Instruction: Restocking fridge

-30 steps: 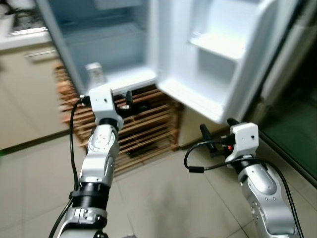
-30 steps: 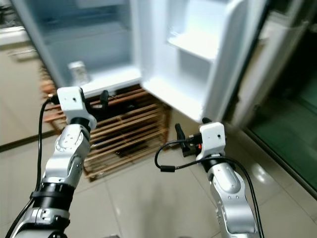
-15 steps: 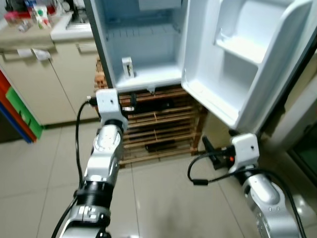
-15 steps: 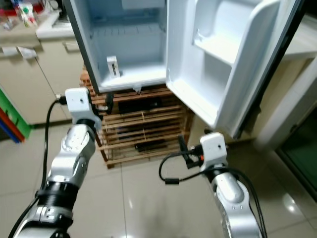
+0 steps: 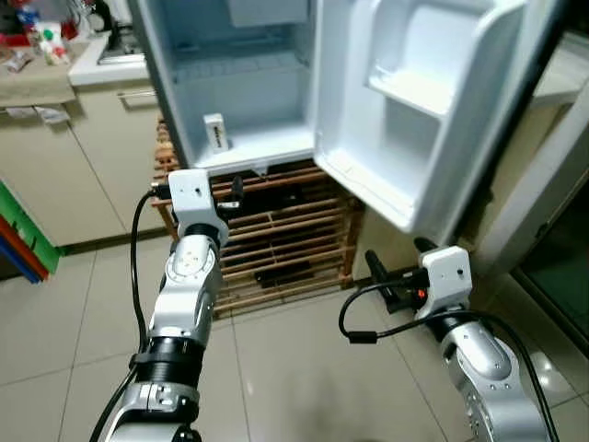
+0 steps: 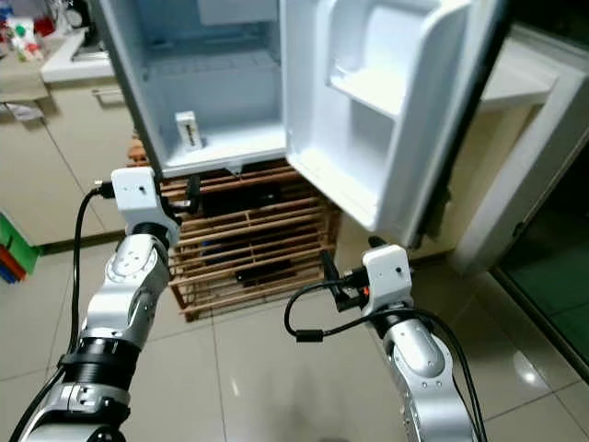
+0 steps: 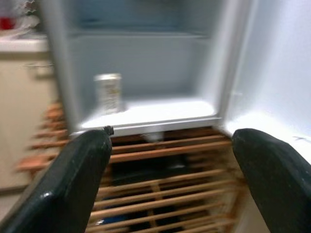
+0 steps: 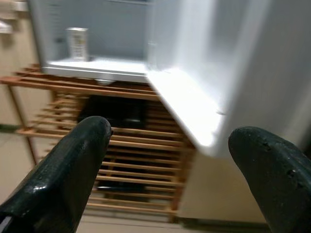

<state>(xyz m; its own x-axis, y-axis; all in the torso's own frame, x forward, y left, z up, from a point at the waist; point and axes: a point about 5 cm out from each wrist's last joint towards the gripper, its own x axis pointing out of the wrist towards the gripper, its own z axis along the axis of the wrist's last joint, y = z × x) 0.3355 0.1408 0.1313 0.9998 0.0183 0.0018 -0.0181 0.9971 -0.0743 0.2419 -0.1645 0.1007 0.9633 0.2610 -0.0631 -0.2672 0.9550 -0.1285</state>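
Observation:
A small fridge [image 5: 175,110] stands open on a wooden slatted rack [image 5: 285,235]. One small white carton [image 5: 214,133] stands upright on its bottom shelf, near the front left. The fridge door [image 5: 433,120] swings out to the right, its door shelf [image 5: 414,92] bare. My left gripper [image 5: 236,189] is held up in front of the rack, just below the fridge's floor edge, open with nothing between its fingers [image 7: 73,189]. Lower and to the right, under the door's bottom edge, my right gripper [image 5: 379,270] is open and holds nothing.
Beige kitchen cabinets [image 5: 55,175] with a cluttered counter [image 5: 37,64] stand to the left of the fridge. Dark items lie inside the rack. A pale wall and a doorway [image 5: 552,230] are on the right. Tiled floor [image 5: 304,368] lies in front.
The whole picture has shifted and sharpened as the camera moved. Both arms keep the same raised pose with open fingers, and the carton stays put.

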